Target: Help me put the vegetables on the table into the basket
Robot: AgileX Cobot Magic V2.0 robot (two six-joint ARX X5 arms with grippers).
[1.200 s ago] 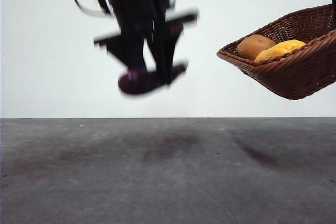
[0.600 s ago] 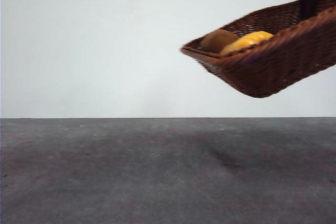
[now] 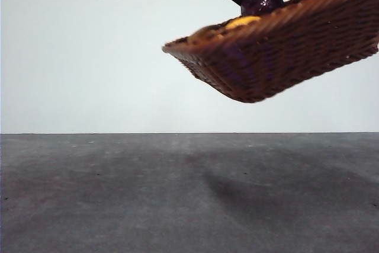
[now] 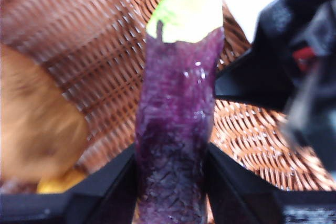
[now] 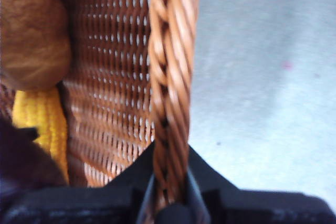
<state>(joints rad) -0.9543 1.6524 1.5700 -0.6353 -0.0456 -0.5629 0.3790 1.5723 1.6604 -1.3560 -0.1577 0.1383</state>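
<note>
Wicker basket (image 3: 278, 51) clamped by right hand (image 5: 169, 203), left hand (image 4: 170, 192) gripping eggplant (image 4: 176, 145)

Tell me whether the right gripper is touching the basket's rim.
Touching. In the right wrist view the right gripper has its jaws closed on the basket's braided rim, with no gap visible.

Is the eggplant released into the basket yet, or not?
Not released. The left gripper is shut on the eggplant, holding it over the basket, which the right gripper holds off the table by its rim.
</note>
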